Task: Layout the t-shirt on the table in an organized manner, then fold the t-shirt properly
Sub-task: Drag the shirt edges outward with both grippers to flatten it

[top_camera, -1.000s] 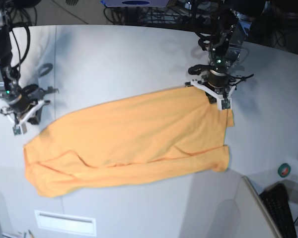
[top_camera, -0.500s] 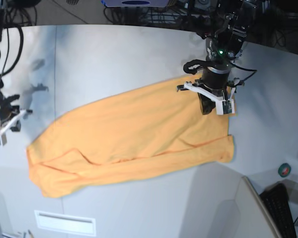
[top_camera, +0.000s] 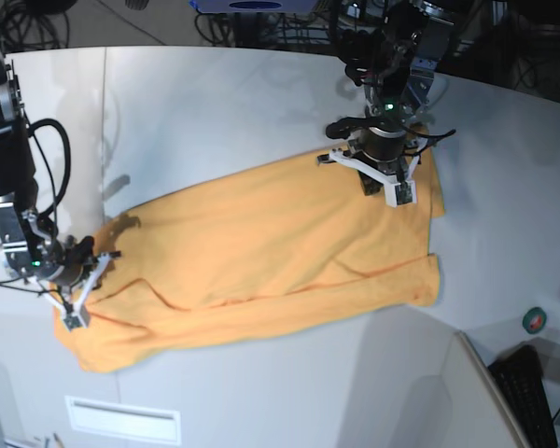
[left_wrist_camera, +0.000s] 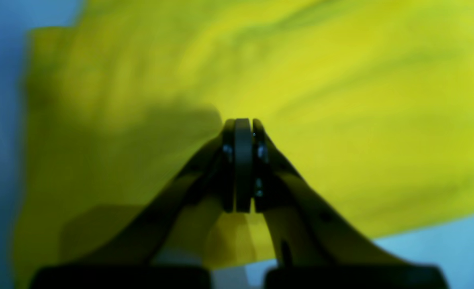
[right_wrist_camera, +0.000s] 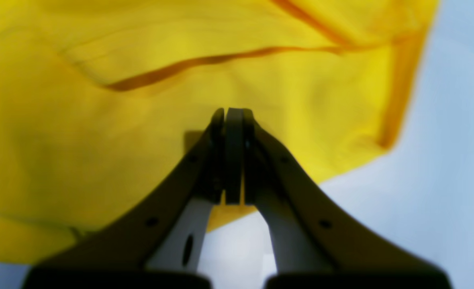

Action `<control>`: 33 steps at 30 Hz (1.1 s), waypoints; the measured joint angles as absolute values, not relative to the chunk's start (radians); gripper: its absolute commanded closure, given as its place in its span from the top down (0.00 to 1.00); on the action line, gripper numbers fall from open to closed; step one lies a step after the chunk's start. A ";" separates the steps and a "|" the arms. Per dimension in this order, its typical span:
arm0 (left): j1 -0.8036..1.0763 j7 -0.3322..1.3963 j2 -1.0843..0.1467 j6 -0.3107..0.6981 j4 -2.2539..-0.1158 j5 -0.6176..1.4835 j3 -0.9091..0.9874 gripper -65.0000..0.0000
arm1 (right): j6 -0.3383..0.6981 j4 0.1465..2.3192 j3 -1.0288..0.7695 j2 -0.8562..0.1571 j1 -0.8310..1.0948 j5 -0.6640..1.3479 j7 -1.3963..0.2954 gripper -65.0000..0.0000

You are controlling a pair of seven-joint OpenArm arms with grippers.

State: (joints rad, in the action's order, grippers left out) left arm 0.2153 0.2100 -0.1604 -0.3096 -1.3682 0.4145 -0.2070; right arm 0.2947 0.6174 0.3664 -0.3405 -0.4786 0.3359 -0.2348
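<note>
Both grippers closed, nothing held | prob just smoothing the orange t-shirt before folding

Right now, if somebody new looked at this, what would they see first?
Probably the big light orange cloth t-shirt, lying creased across the middle of the smooth white-grey table. Next, maybe the two dark robot arms with white parts: one over the shirt's left end in the base view, the other over its right end.
</note>
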 measured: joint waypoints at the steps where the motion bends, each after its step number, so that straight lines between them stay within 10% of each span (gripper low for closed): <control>1: 0.213 0.209 -0.167 -0.312 -1.351 0.414 -0.209 0.00 | 0.295 0.614 0.387 -0.337 -0.479 0.332 -0.236 0.00; 9: 0.276 0.167 -0.224 -0.308 -1.330 0.400 -0.207 0.00 | 0.287 0.540 0.432 -0.316 -0.458 0.345 -0.179 0.00; 33: 0.292 0.215 -0.231 -0.314 -1.501 0.416 -0.042 0.00 | 0.060 1.582 -0.083 -0.399 0.302 0.339 -0.393 0.00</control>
